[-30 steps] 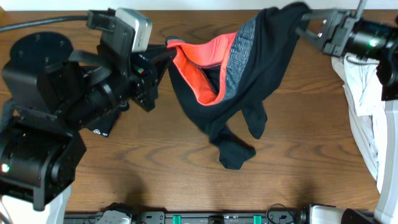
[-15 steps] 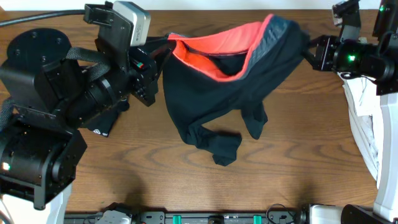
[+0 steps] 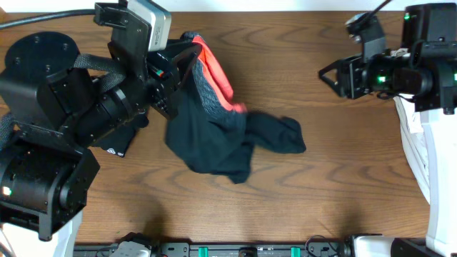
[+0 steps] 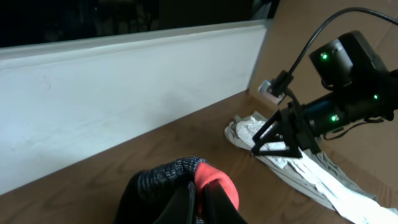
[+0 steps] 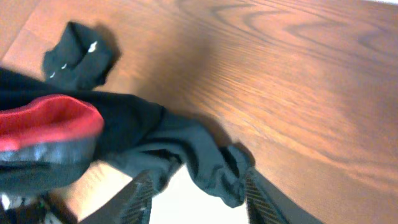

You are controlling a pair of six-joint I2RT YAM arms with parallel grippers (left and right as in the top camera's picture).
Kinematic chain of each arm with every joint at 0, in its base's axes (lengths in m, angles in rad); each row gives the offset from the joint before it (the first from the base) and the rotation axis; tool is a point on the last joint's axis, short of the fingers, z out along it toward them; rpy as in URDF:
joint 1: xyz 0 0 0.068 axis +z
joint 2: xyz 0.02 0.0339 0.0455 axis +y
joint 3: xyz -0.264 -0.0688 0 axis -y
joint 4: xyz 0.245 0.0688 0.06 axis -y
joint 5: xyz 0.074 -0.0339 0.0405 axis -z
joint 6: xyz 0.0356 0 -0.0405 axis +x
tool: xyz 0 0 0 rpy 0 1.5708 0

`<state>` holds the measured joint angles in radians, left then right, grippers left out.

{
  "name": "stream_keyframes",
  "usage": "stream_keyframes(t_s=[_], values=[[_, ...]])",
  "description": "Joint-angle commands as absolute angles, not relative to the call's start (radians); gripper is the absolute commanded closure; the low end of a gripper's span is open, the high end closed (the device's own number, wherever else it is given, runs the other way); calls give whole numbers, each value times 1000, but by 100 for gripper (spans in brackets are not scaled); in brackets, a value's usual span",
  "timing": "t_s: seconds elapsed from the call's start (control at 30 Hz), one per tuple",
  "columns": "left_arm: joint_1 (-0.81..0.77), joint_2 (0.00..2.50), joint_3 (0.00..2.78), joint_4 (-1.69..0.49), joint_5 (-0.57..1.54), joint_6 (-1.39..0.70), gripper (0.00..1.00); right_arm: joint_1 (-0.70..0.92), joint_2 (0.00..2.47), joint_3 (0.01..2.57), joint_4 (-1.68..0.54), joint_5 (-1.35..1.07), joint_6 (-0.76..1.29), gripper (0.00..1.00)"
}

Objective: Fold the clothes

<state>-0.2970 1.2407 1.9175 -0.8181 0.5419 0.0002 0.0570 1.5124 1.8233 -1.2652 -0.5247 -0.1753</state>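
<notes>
Wood-grain table (image 3: 357,178) under trousers (image 3: 207,143), white panel (image 4: 124,93) behind

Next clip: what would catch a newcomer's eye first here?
The black trousers, with a vivid red-orange lining, are clamped at the waistband in the left hand at upper left, the rest hanging above the wooden table. The right hand stands open and empty at upper right, well apart from them.
</notes>
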Motion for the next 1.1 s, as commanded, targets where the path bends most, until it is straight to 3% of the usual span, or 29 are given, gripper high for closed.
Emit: stream_keyframes(t_s=[0.0,0.33,0.67,1.07], values=[[-293,1228,1932,-783,538,-1,94,117,1531,1830,-1269,-640,-339,51],[-293,1227,1938,-731,490,-12,94,286,1600,1819,-1334,-661,-455,40],[-293,1227,1950,-693,360,-8,94,335,1606,1812,-1407,-738,-601,30],[-293,1227,2010,-679,360,-7,94,374,1607,1661,-1284,-776,-687,19]])
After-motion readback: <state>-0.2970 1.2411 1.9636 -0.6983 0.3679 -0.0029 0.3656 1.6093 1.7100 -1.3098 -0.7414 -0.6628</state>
